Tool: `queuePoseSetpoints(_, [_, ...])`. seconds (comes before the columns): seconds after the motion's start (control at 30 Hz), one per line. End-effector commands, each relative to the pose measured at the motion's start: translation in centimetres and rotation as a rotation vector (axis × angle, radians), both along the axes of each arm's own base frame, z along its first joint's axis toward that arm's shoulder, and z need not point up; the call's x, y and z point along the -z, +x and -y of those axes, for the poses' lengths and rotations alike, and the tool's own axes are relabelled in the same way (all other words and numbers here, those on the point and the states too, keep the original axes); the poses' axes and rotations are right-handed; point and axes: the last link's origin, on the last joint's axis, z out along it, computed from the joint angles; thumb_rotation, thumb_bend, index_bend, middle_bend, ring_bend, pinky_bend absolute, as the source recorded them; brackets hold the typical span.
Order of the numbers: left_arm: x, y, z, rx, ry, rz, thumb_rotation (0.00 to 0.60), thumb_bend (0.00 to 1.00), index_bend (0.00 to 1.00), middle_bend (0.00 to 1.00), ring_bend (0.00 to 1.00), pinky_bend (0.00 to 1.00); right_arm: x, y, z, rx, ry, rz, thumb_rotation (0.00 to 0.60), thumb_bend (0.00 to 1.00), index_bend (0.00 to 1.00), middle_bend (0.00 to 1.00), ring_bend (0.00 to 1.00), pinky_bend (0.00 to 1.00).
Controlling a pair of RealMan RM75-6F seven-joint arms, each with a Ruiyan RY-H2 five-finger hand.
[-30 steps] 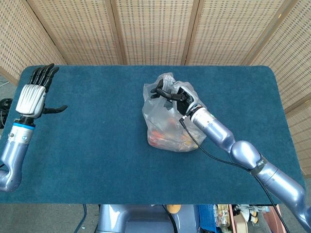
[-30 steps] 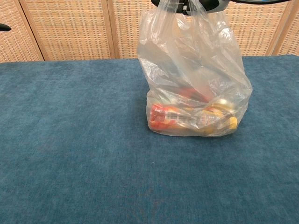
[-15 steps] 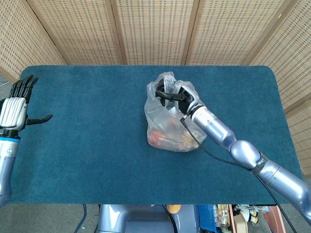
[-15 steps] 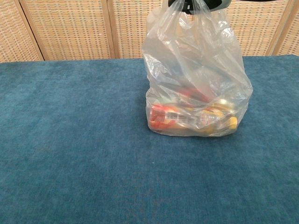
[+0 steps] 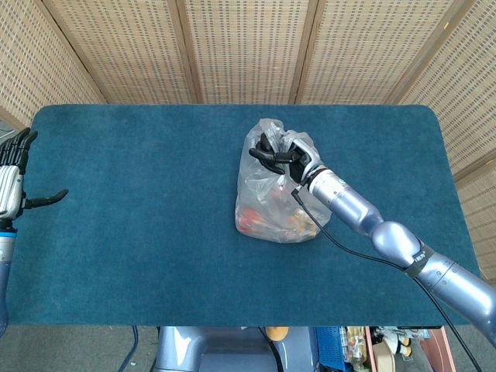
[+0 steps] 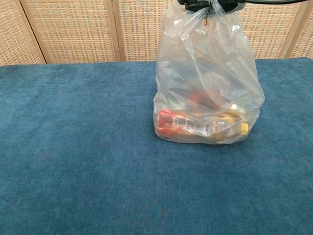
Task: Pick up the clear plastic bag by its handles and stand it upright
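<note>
The clear plastic bag [image 5: 273, 203] stands upright in the middle of the blue table [image 5: 155, 232], with a red and yellow bottle and other things in its bottom [image 6: 200, 125]. My right hand [image 5: 280, 155] grips the bag's gathered handles from above; in the chest view only its dark underside [image 6: 205, 4] shows at the top edge, over the bag's pulled-up top. My left hand [image 5: 14, 180] hovers at the table's far left edge, fingers spread and holding nothing.
Woven wicker screens [image 5: 248, 46] stand behind the table. A black cable [image 5: 341, 244] trails along my right arm [image 5: 387, 236] over the table's right half. Bins and clutter sit below the table's front edge [image 5: 364, 341].
My right hand has drawn the handles together and slightly rightward, narrowing the bag's top. My left hand has pulled back leftward, off towards the table's edge.
</note>
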Motion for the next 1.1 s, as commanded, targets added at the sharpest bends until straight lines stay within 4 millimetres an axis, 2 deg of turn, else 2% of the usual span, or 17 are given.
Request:
queuePoseSetpoints(0.03, [0.0, -0.3, 0.3, -0.006, 0.005, 0.008, 0.600, 0.12, 0.00, 0.00, 0.00, 0.00, 0.0, -0.1, 0.2, -0.005, -0.020, -0.035, 0.600, 0.47, 0.80, 0.82, 0.74, 1.00])
queuePoseSetpoints(0.17, [-0.1, -1.0, 1.1, -0.020, 0.014, 0.025, 0.600, 0.13, 0.00, 0.00, 0.00, 0.00, 0.0, -0.2, 0.6, 0.012, -0.062, -0.052, 0.600, 0.90, 0.86, 0.87, 0.80, 1.00])
queuePoseSetpoints(0.2, [-0.2, -1.1, 1.3, -0.024, 0.018, 0.029, 0.600, 0.13, 0.00, 0.00, 0.00, 0.00, 0.0, -0.3, 0.6, 0.015, -0.073, -0.061, 0.600, 0.96, 0.86, 0.88, 0.81, 1.00])
queuePoseSetpoints(0.23, [-0.2, -1.2, 1.5, -0.029, 0.021, 0.036, 0.600, 0.13, 0.00, 0.00, 0.00, 0.00, 0.0, -0.3, 0.7, 0.015, -0.082, -0.074, 0.600, 0.98, 0.86, 0.88, 0.81, 1.00])
queuePoseSetpoints(0.6, [-0.4, -3.3, 4.4, -0.155, -0.003, 0.018, 0.600, 0.15, 0.00, 0.00, 0.00, 0.00, -0.3, 0.2, 0.6, -0.014, -0.151, -0.215, 0.600, 1.00, 0.86, 0.89, 0.87, 1.00])
queuePoseSetpoints(0.67, [-0.4, -3.9, 5.2, -0.219, -0.044, -0.045, 0.600, 0.15, 0.00, 0.00, 0.00, 0.00, -1.2, 1.3, 0.6, -0.036, -0.188, -0.226, 0.600, 1.00, 0.86, 0.89, 0.87, 1.00])
queuePoseSetpoints(0.8, [-0.5, -3.6, 5.8, -0.276, -0.058, -0.080, 0.600, 0.15, 0.00, 0.00, 0.00, 0.00, -2.3, 2.9, 0.3, -0.052, -0.217, -0.236, 0.600, 1.00, 0.86, 0.89, 0.87, 1.00])
queuePoseSetpoints(1.1, [-0.9, -3.2, 6.2, -0.327, -0.080, -0.115, 0.600, 0.16, 0.00, 0.00, 0.00, 0.00, -5.1, 6.3, -0.5, -0.066, -0.258, -0.233, 0.600, 1.00, 0.86, 0.89, 0.87, 1.00])
